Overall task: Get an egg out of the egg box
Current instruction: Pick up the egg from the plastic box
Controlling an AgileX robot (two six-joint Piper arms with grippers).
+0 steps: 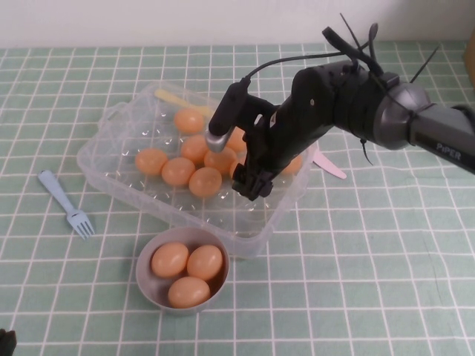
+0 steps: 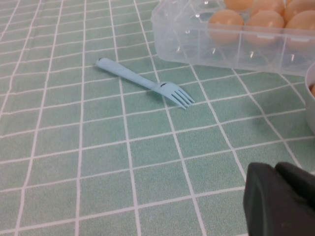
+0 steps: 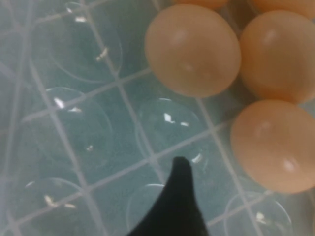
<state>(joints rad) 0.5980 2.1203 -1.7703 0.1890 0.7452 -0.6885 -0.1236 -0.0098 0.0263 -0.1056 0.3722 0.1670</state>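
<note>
The clear egg box [image 1: 130, 126] stands at the table's middle with several orange-tan eggs grouped in it, the nearest being an egg [image 1: 205, 182] at the group's front. My right gripper [image 1: 252, 182] hangs low over the box's front right cups, just right of that egg and touching none. The right wrist view shows empty cups of the box [image 3: 74, 123] below it, with three whole eggs and parts of others beside it. My left gripper [image 2: 280, 196] is shut and empty, low over the cloth at the front left [image 1: 6, 343].
A grey bowl [image 1: 146, 285] with three eggs sits just in front of the box. A blue fork [image 1: 68, 206] lies left of the box, also in the left wrist view [image 2: 147, 84]. A yellow stick [image 1: 174, 96] lies in the box's back. A pink utensil [image 1: 328, 167] lies right of the box.
</note>
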